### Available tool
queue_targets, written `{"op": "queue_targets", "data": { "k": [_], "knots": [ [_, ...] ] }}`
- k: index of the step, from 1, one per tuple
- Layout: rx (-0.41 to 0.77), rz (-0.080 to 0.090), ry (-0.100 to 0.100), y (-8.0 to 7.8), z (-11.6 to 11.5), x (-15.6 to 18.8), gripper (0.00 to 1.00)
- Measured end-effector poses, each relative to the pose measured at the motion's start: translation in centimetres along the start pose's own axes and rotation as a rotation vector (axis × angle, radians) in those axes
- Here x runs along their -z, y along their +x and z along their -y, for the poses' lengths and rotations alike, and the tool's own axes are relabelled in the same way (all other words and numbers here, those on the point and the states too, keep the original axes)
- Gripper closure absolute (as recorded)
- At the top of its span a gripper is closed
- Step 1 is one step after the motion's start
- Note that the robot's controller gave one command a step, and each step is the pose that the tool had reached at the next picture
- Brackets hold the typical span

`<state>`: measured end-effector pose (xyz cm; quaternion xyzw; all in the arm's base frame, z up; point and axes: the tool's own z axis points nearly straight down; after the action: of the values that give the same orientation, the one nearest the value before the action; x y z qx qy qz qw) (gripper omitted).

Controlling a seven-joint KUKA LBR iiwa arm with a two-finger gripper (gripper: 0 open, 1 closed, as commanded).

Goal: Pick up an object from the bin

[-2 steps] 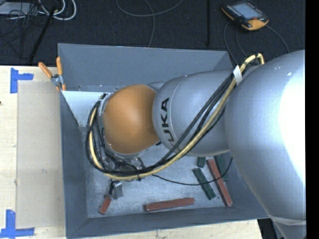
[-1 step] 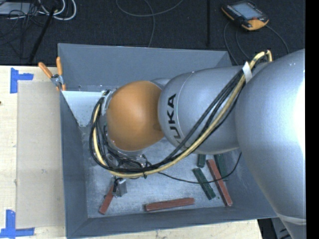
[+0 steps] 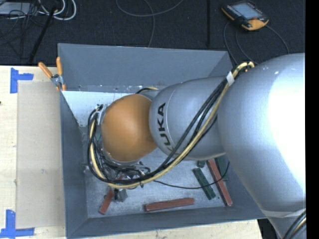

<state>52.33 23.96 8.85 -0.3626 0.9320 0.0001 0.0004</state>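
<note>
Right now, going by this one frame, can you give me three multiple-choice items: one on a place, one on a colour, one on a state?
1. The short reddish-brown piece lies:
A. in the near left corner of the bin, beside the hand
B. against the far wall
C. outside, on the board

2. The slim bar just left of the reddish bar at the right side is:
A. yellow
B. dark green
C. white

3. The long reddish-brown bar is:
A. standing on end
B. lying flat on the floor by the near wall
C. propped against the far wall

Answers:
1 A, it shows at the lower left, next to the hand.
2 B, it is plainly dark green.
3 B, its whole length rests on the floor.
</note>
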Motion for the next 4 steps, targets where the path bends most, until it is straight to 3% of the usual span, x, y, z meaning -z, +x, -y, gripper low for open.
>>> {"op": "queue_targets", "data": {
  "k": [1, 4],
  "knots": [
    [0.245, -0.001, -0.002, 0.35, 0.37, -1.88, 1.00],
    [0.242, -0.006, -0.005, 0.51, 0.30, -1.19, 1.00]
  ]
}}
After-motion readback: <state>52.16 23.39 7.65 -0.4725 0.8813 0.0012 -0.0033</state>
